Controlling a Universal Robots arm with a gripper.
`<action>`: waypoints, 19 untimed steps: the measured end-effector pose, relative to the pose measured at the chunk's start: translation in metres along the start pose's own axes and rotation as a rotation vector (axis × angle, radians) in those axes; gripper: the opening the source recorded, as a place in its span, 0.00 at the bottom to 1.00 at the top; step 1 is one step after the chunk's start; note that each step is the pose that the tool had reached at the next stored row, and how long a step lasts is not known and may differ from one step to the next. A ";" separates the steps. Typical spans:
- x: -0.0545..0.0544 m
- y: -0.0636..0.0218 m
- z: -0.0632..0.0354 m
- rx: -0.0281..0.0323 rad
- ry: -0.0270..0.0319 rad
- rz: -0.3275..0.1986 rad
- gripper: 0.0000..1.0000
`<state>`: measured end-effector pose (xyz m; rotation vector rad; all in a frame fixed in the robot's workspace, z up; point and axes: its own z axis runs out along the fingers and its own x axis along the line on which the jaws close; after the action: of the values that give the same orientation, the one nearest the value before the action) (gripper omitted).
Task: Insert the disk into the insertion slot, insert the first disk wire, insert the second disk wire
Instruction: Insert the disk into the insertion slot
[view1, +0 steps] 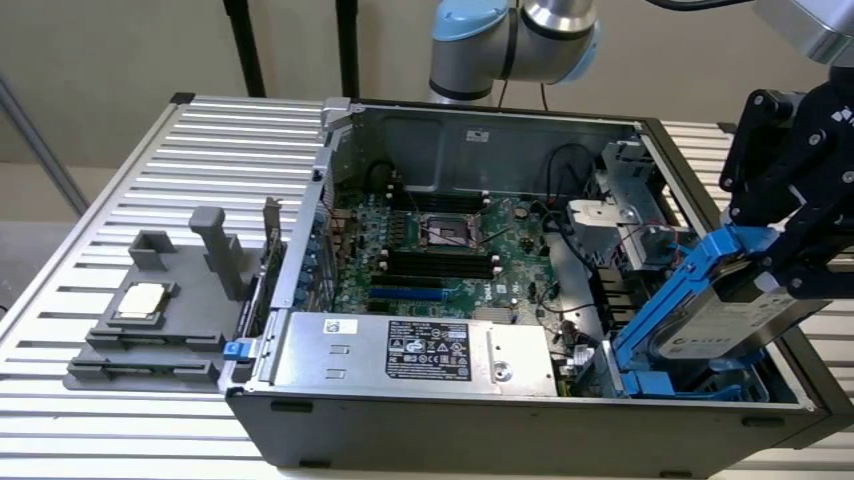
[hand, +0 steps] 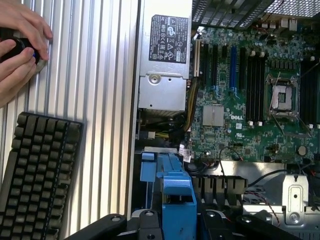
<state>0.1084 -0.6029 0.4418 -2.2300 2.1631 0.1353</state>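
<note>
Aloft, disk (view1: 731, 318) in pincer (view1: 785, 265) grip.

Exterior oblique, wrist overhead — shared motherboard (view1: 527, 262)

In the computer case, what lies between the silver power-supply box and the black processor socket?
The green board lies there, bearing long black slots and one blue slot; the exterior view shows it.

**Legible markings.** The brand name "DELL" is printed in white on the green motherboard (hand: 235, 107). Fine print is carried by the black label (hand: 168, 38) on the power-supply box (hand: 164, 80) and by the white label (view1: 725, 322) on the disk (view1: 747, 305), but it cannot be read.
</note>
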 end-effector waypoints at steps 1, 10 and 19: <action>0.000 0.0000 0.0003 0.0000 0.0000 0.000 0.32; -0.003 -0.0013 0.0018 -0.0003 0.0000 0.000 0.32; -0.003 -0.0017 0.0053 -0.0004 -0.0001 0.000 0.32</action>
<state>0.1098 -0.5998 0.4367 -2.2301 2.1633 0.1358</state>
